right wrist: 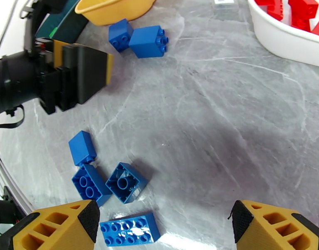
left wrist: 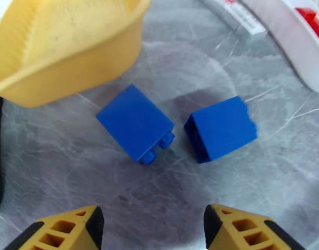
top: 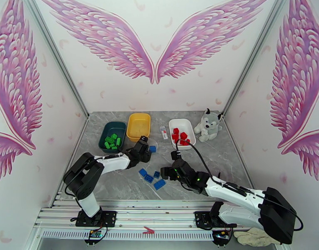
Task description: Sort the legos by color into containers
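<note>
**Grey marbled desk, pink-wing walls: blue bricks loose, both end effectors released**

Desk (top: pixel 226 159) surface is grey with a marble pattern.

Right end effector (right wrist: pixel 163 223) is released, fingers spread wide, nothing between them, low over the desk. Just ahead of it are four blue legos (right wrist: pixel 126 183) in a loose cluster. One is an oblong with studs up, one is a square showing its hollow underside, and the other two are a hollow-side-up oblong and a smaller block on its side.

Left end effector (left wrist: pixel 153 223) is also released and empty, fingers apart over bare desk. Ahead of it, two blue bricks (left wrist: pixel 134 121) lie tipped on their sides, close together, just beside the wall of the yellow tray (left wrist: pixel 76 76).

Far row, left to right:
- dark teal tray (top: pixel 107 129), holding green legos (top: pixel 112 141)
- yellow tray
- white-and-red tube (top: pixel 163 131), lying on the desk
- white tray (top: pixel 182 125), holding red legos (top: pixel 179 136)
- plush husky (top: pixel 208 123), sitting upright just right of the white tray
</note>
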`<move>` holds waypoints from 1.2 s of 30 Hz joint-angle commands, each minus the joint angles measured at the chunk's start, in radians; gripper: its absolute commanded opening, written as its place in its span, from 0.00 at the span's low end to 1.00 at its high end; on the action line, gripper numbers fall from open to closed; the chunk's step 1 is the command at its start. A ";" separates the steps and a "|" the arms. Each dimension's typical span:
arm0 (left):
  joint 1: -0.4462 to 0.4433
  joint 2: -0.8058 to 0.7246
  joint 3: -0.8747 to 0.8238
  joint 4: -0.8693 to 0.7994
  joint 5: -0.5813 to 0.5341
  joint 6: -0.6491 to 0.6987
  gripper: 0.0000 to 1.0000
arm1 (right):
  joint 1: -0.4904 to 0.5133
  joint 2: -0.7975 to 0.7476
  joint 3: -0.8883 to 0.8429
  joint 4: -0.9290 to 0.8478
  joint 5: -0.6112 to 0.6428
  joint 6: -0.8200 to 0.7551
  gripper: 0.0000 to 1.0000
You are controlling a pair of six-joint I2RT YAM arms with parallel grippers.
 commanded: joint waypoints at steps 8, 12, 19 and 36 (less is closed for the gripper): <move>0.019 0.122 0.128 -0.031 -0.070 -0.092 0.67 | 0.000 0.061 0.048 0.063 -0.053 -0.027 0.88; 0.034 0.171 0.199 -0.066 -0.100 -0.127 0.66 | -0.002 0.036 0.031 0.060 -0.050 -0.025 0.89; 0.042 0.234 0.256 -0.045 -0.121 -0.175 0.58 | -0.015 -0.024 0.006 0.036 -0.033 -0.026 0.90; -0.014 0.081 0.125 -0.018 -0.192 -0.177 0.29 | -0.029 -0.058 -0.022 0.025 -0.027 -0.007 0.90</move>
